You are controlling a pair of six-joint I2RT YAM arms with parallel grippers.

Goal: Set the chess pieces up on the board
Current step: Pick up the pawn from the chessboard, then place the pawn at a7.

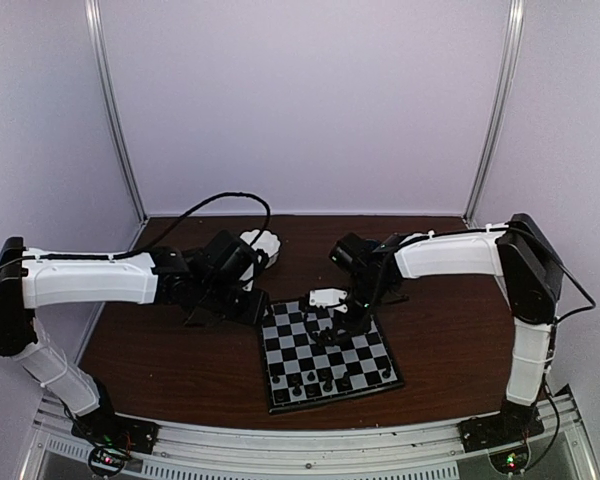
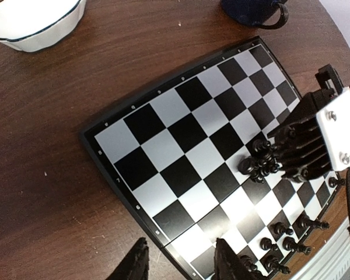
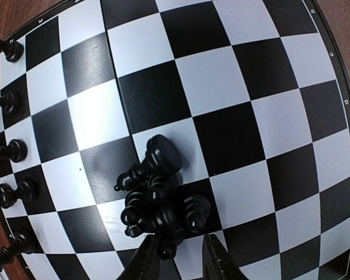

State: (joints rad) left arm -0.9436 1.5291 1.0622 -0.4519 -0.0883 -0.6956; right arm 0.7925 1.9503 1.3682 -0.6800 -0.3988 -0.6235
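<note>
Counter (image 1: 170,370): dark brown wood grain, matte. L wrist view: white scalloped bowl (image 2: 35,23) w/ thin dark rim line at 10 o'clock, cut by frame edge, inside white. Dark blue mug (image 2: 254,10) at 1 o'clock, cut by top edge, handle twd 3 o'clock. Bowl & mug well apart. Top view: pale lilac backdrop (image 1: 310,100); metal posts (image 1: 115,110) at 10 & 2 o'clock; ribbed metal rail (image 1: 310,440) along counter edge at 6 o'clock.
</note>
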